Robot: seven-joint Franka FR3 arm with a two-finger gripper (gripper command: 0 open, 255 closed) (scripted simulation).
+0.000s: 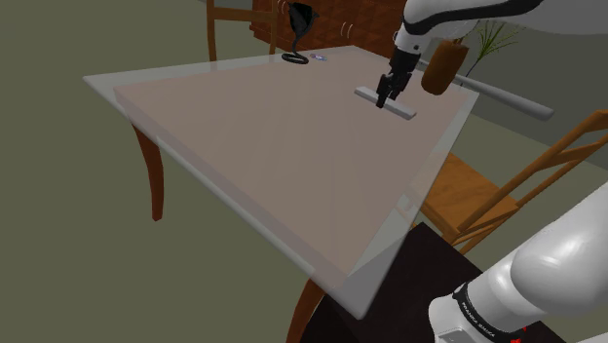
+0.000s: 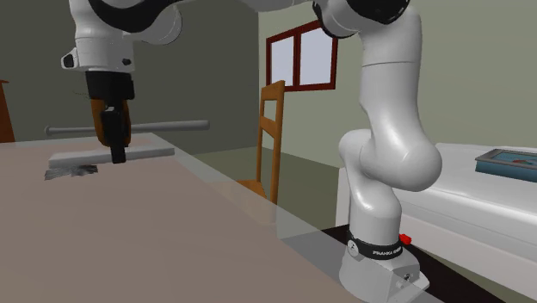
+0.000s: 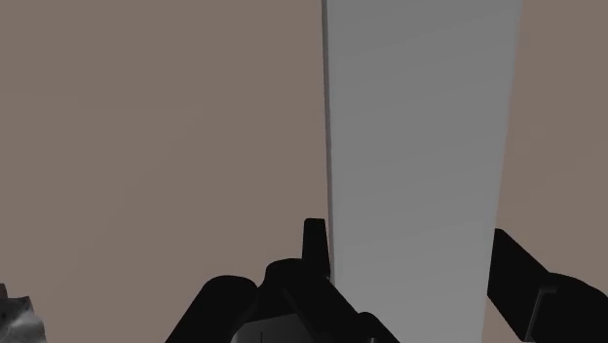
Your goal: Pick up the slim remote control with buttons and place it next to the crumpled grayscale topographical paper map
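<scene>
The remote (image 1: 398,106) is a slim, plain grey bar lying on the brownish table top (image 1: 283,146) near its far side. My black gripper (image 1: 382,100) stands straight down over the bar, shut on it across its width. In the wrist view the grey remote (image 3: 419,136) runs away from the hand, and one finger (image 3: 314,244) presses each long edge. From the second exterior view the gripper (image 2: 118,157) meets the remote (image 2: 146,153) at table height. The crumpled grey map (image 2: 70,172) lies a clear gap away from the bar, and a corner of the map (image 3: 15,317) shows at the edge of the wrist view.
A brown rounded object (image 1: 440,66) and a grey bat (image 1: 509,95) lie beyond the remote. A black stand-like item (image 1: 297,39) sits at the table's far corner. Wooden chairs (image 1: 507,195) flank the glass-edged table. My stand (image 2: 379,267) is close to the table's near edge.
</scene>
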